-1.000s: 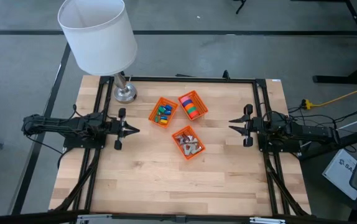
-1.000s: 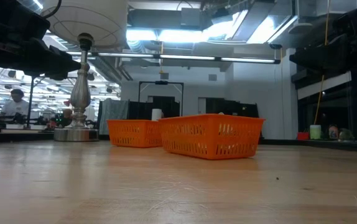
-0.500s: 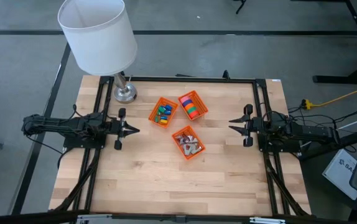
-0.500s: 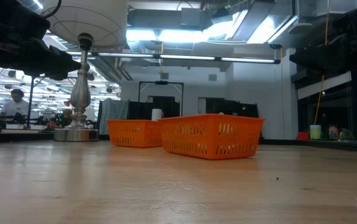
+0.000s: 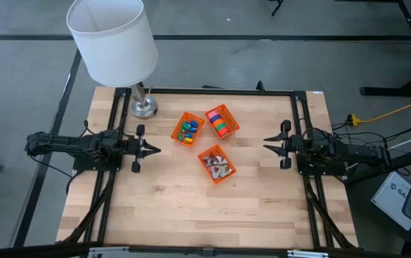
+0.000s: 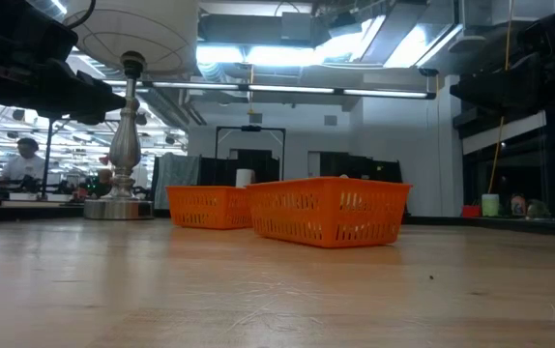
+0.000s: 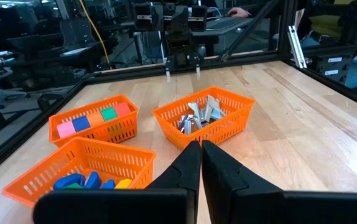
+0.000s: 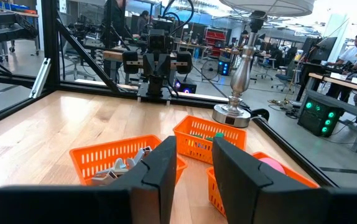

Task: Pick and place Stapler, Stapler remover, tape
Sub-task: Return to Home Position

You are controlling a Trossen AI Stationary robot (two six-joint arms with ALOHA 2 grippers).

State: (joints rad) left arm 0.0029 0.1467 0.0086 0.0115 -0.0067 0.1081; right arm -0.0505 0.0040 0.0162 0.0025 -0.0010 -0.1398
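At the table's [image 5: 191, 208] left and right edges I hold the left gripper [image 5: 152, 149], pressed together, and the right gripper [image 5: 268, 148], slightly spread and empty, clear because sorting looks finished: tape [image 5: 219, 121] in the far basket [image 5: 232, 116], staplers [image 5: 187, 130] left of it, staple removers [image 5: 218, 164] in the near basket [image 5: 228, 159].

Left gripper [image 5: 155, 150], jaws together, points straight at right gripper [image 5: 266, 148], jaws slightly parted.

Three orange baskets [image 5: 208, 150] clustered mid-table, tape rolls [image 5: 220, 122] in one; left gripper [image 5: 155, 150] and right gripper [image 5: 266, 148] faced them from opposite sides.
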